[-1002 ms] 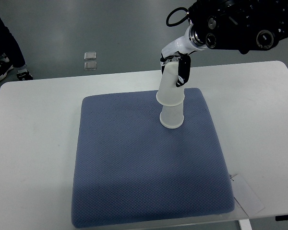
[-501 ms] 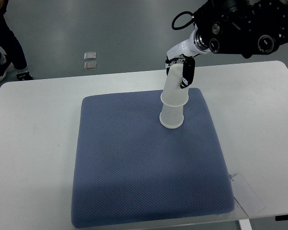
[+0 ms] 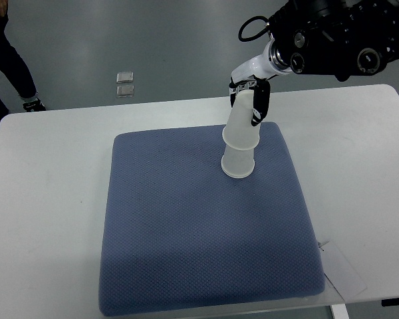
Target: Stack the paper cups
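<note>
A lab or test room is suggested by a plain white table (image 3: 46, 199), a bare grey floor (image 3: 120, 40), and a blue mat (image 3: 199, 239).

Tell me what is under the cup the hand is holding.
Under the upper cup, gripped by the right hand, sits a second upside-down paper cup on the blue mat. Its top part is covered by the upper cup.

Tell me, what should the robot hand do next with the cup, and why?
Probably press the upper paper cup a little further straight down. The right hand grips it, and it sits tilted over the lower paper cup on the blue mat, with part of the lower cup's wall showing. Letting go now might leave it crooked.
</note>
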{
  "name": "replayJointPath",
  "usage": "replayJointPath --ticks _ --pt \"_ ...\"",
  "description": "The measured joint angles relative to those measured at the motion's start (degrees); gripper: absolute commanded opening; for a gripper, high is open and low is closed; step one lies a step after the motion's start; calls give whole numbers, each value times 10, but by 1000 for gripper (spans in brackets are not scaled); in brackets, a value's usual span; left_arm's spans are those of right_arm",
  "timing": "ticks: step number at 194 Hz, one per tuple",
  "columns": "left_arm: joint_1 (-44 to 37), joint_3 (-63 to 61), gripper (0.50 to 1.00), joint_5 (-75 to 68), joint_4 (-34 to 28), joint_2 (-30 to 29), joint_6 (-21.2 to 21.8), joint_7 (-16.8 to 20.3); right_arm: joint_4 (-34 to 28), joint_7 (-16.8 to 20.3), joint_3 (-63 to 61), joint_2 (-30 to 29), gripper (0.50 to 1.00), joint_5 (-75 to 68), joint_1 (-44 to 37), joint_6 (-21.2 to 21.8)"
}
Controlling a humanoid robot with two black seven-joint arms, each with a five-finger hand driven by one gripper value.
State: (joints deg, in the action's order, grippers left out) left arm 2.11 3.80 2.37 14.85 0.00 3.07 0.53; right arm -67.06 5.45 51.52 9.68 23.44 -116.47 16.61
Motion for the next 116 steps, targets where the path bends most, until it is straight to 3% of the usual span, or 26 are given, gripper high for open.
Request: replayJointPath --ticks 80,116 --pt "0 -1 1000 0 1 0 0 0 0 0 -9 14 823 -4 -3 -3" --pt "0 -1 1000 0 1 0 0 0 15 -4 -30 55 823 -77 32 -44"
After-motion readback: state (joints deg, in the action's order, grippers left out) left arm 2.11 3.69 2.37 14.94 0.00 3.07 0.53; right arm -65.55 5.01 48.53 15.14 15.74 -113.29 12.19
